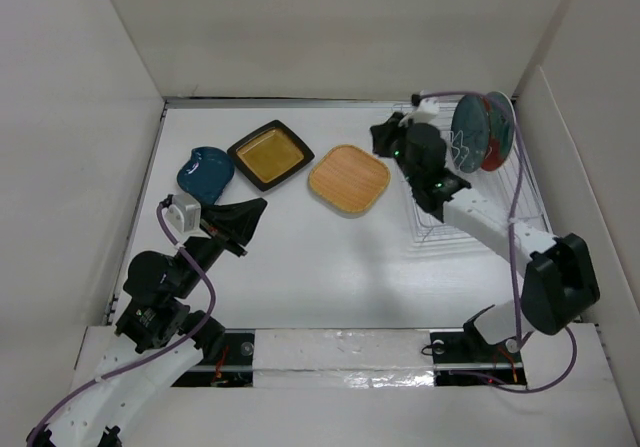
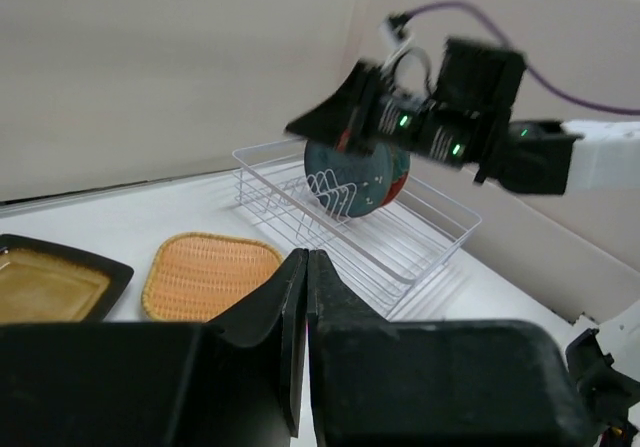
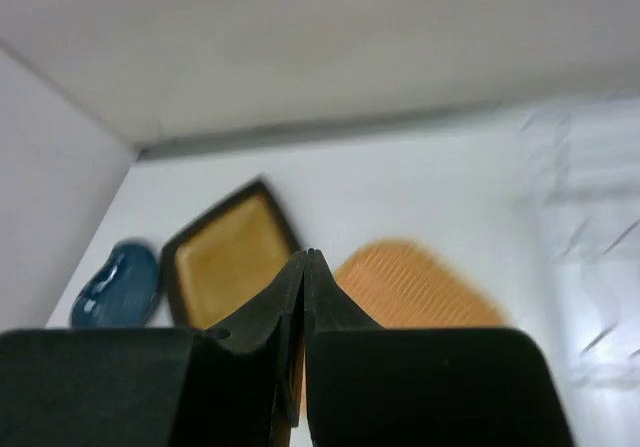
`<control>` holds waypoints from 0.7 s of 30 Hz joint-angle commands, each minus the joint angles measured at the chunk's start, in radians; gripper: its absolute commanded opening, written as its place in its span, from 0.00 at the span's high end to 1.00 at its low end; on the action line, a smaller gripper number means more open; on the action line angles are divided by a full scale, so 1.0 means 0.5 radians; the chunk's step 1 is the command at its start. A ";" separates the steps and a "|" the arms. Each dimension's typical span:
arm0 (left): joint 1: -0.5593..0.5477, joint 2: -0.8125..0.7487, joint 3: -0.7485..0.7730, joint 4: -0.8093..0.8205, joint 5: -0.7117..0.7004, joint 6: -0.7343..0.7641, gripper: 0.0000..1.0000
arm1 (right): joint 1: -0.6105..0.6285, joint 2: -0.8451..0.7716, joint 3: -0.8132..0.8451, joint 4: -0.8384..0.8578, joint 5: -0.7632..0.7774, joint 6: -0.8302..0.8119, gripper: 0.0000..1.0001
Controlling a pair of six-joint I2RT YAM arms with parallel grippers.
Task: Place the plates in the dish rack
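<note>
The left fingers (image 2: 290, 307) and right fingers (image 3: 285, 307) are each pressed together, empty. Behind the right fingers, the teal plate (image 1: 472, 127) and red plate (image 1: 503, 139) stand on edge in the dish rack (image 1: 500, 207), seemingly in neighbouring slots. Ahead of them, the tan plate (image 1: 348, 179), yellow square plate (image 1: 270, 154) and blue plate (image 1: 205, 170) lie flat on the counter (image 1: 330, 267).

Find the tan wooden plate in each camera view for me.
Top external: the tan wooden plate lies flat near the middle of the picture.
Left wrist: the same plate is at lower left.
Right wrist: it shows blurred, right of centre and low.
Shared landmark: the black-rimmed yellow plate sits to its left in every view.
</note>
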 commanded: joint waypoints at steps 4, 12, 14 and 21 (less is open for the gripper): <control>-0.011 -0.017 -0.008 0.100 0.023 -0.017 1.00 | 0.401 0.211 -0.387 0.213 0.530 0.795 0.66; -0.011 -0.109 -0.011 0.109 0.072 -0.060 0.82 | 0.629 0.322 -0.525 -0.234 1.068 1.474 0.44; -0.011 -0.152 -0.014 0.134 0.109 -0.072 0.78 | 0.650 0.318 -0.544 -0.369 1.154 1.652 0.46; -0.011 -0.191 -0.011 0.131 0.118 -0.078 0.75 | 0.632 0.536 -0.495 -0.532 1.081 1.846 0.48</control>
